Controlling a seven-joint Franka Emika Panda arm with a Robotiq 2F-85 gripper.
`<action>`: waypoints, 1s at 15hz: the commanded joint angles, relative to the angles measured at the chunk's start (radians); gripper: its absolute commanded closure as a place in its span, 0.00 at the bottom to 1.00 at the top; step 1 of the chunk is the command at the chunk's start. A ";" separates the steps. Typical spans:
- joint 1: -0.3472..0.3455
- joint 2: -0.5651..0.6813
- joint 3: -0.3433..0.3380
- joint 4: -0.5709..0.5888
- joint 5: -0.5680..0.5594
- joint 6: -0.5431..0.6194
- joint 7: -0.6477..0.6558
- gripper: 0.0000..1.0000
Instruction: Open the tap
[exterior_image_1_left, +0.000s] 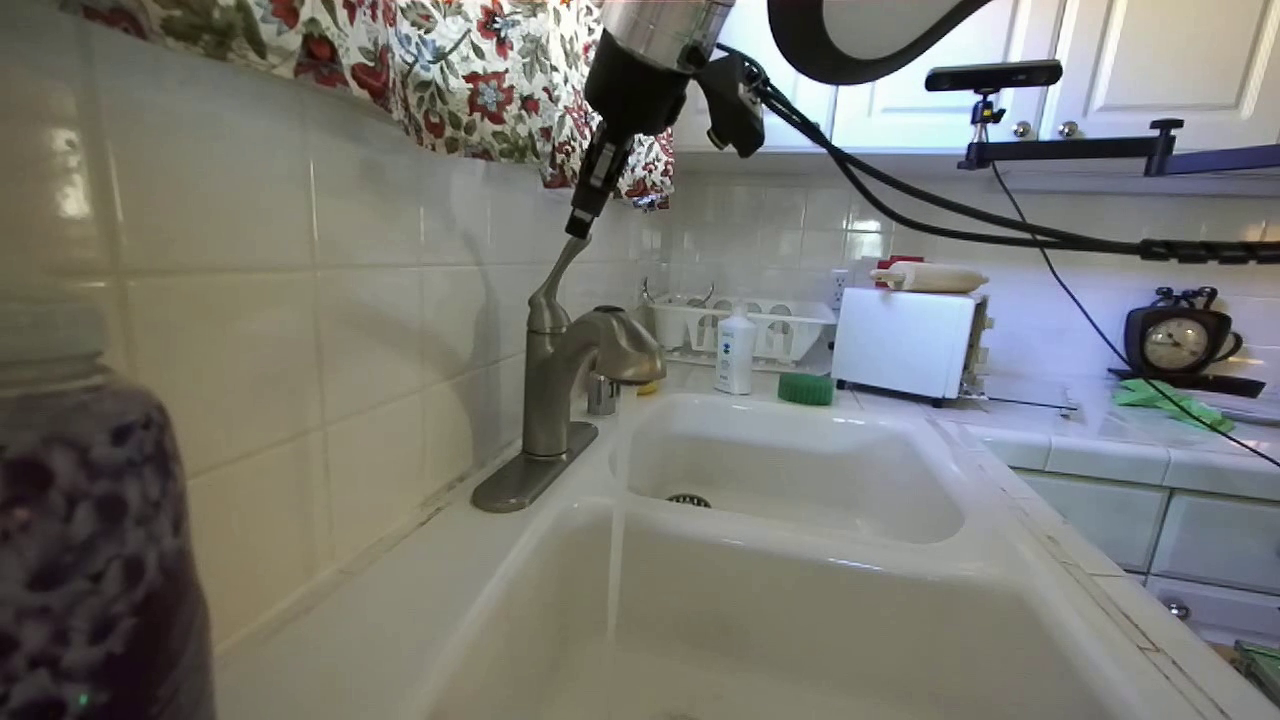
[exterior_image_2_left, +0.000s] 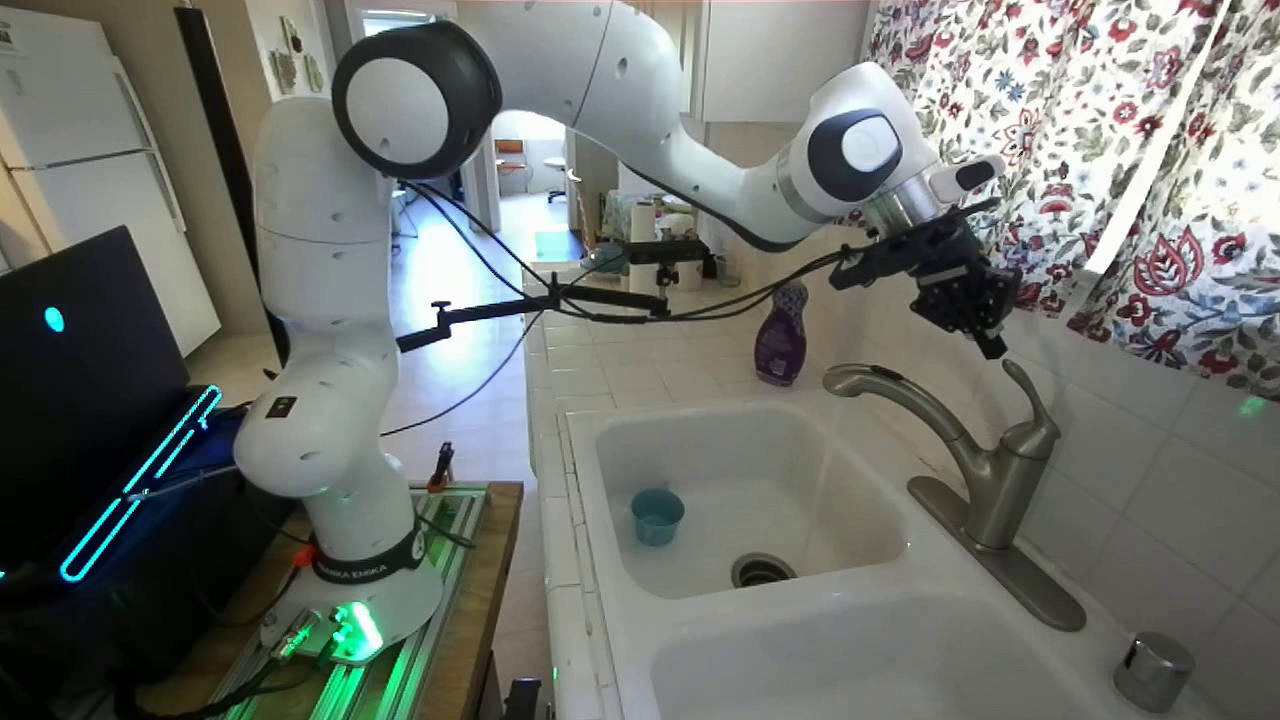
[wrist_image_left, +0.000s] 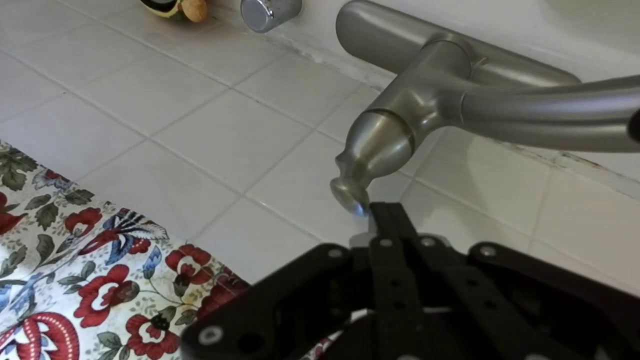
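Tap (exterior_image_1_left: 545, 395): standing upright on the rim of the sink (exterior_image_2_left: 780, 607), just beside the tiled wall (exterior_image_1_left: 390, 380); pouring a thin stream (exterior_image_1_left: 615, 560) of water from its spout (exterior_image_1_left: 635, 350) into the nearer basin (exterior_image_1_left: 850, 640) in an exterior view. Pointing its lever (exterior_image_2_left: 1032, 397) up toward the pincer (wrist_image_left: 386, 206) overhead. Seeing the pincer clenched in the wrist view, with both fingers (wrist_image_left: 378, 220) lying side by side and ending just beside the lever's tip; being unable to tell touching from a narrow gap. Noting the arm (exterior_image_2_left: 630, 100) arching over the sink and slanting the pincer downward. Noticing a curtain (exterior_image_2_left: 1080, 140) hanging behind the pincer in both exterior views. Finding a metal cap (exterior_image_2_left: 1155, 672) standing near the tap's base plate (exterior_image_2_left: 1035, 590). Spotting, in an exterior view, a cup (exterior_image_2_left: 657, 517) sitting in the farther basin (exterior_image_2_left: 740, 440) near the drain (exterior_image_2_left: 762, 570), a purple bottle (exterior_image_2_left: 780, 340) standing upright beyond, and a laptop (exterior_image_2_left: 100, 350) standing near the arm's base. Picking out on the counter (exterior_image_1_left: 1060, 430), in an exterior view, a white bottle (exterior_image_1_left: 735, 352), a green scrubber (exterior_image_1_left: 805, 388) just beside it, a rack (exterior_image_1_left: 790, 318) behind them, and a white box (exterior_image_1_left: 900, 345) bearing a pale cylinder (exterior_image_1_left: 935, 277) on top. Making out a clock (exterior_image_1_left: 1178, 340) farther along.
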 joint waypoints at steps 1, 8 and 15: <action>-0.010 0.008 0.002 -0.007 0.020 0.038 0.012 1.00; -0.012 0.026 -0.009 -0.007 0.006 0.094 0.027 1.00; -0.016 0.027 -0.022 -0.010 0.002 0.107 0.039 1.00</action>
